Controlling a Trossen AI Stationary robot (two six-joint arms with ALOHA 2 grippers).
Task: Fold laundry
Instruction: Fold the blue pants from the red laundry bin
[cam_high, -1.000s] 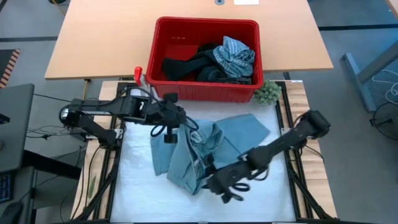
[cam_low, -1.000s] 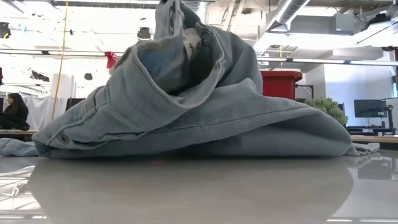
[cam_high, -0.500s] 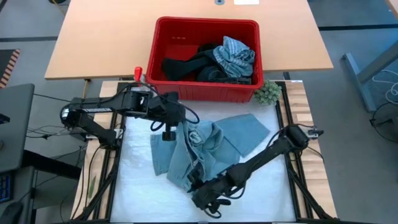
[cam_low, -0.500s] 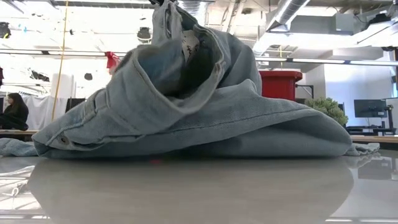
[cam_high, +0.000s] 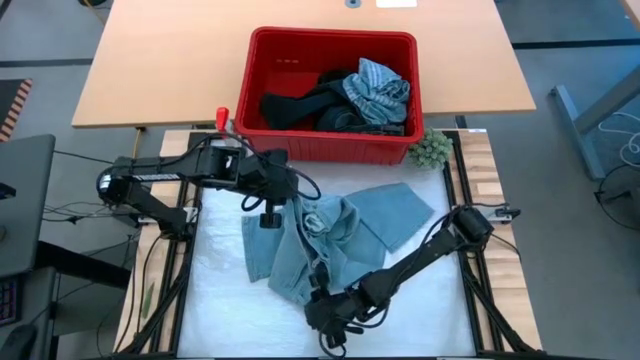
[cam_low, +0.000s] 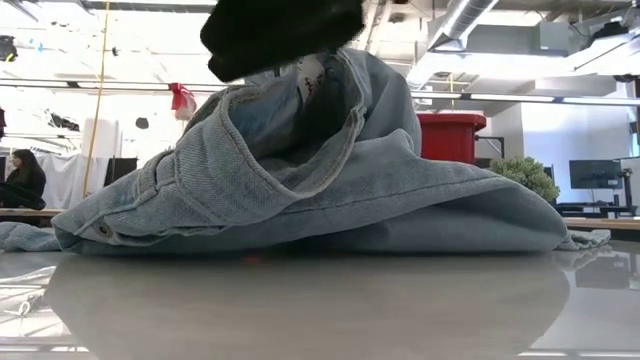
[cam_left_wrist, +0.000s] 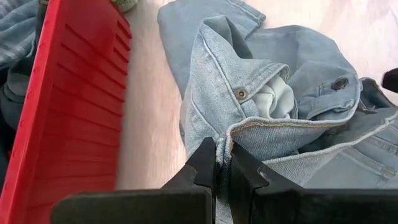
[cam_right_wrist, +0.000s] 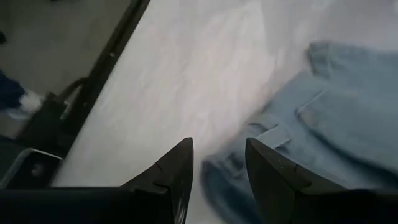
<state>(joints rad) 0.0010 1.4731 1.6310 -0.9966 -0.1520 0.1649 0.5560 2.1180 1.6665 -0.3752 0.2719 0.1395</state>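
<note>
Garment: your light blue denim jeans, soft, heavy; grip waistband.
Left tool: clamped on waistband.
Right tool: parted, empty.

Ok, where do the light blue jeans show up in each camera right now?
High view: light blue jeans crumpled mid-table, below the red basket.
Low view: jeans fill the centre; basket peeks behind, at right.
Left wrist view: jeans right of the basket wall, pinched by the left gripper.
Right wrist view: jeans at right; basket not in it.

Right end effector — nearer front edge
</note>
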